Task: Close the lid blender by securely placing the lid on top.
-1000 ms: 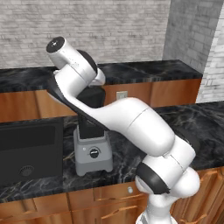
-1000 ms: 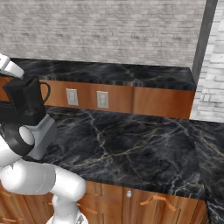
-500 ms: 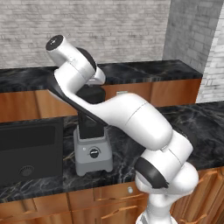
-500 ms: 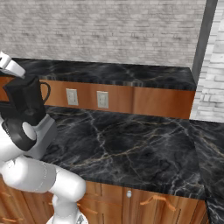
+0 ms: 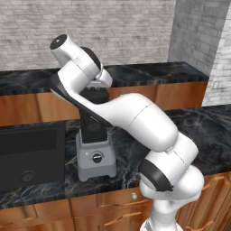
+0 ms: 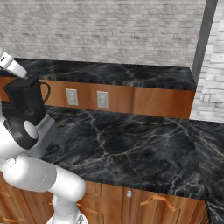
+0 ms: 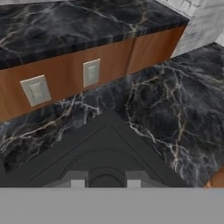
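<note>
Your blender (image 5: 95,151) stands on the dark marble counter (image 6: 131,144) beside the black sink (image 5: 29,153), just as it did a second ago. The lid (image 7: 105,153) sits right under the gripper (image 7: 105,183), whose fingers are apart; whether they pinch it, you cannot tell. The arm has barely shifted.

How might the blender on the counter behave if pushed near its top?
The blender would probably tip rather than slide: its tall black jar rises high above a small boxy grey base. It looks rigid, not floppy. The polished marble counter might still allow some sliding.
</note>
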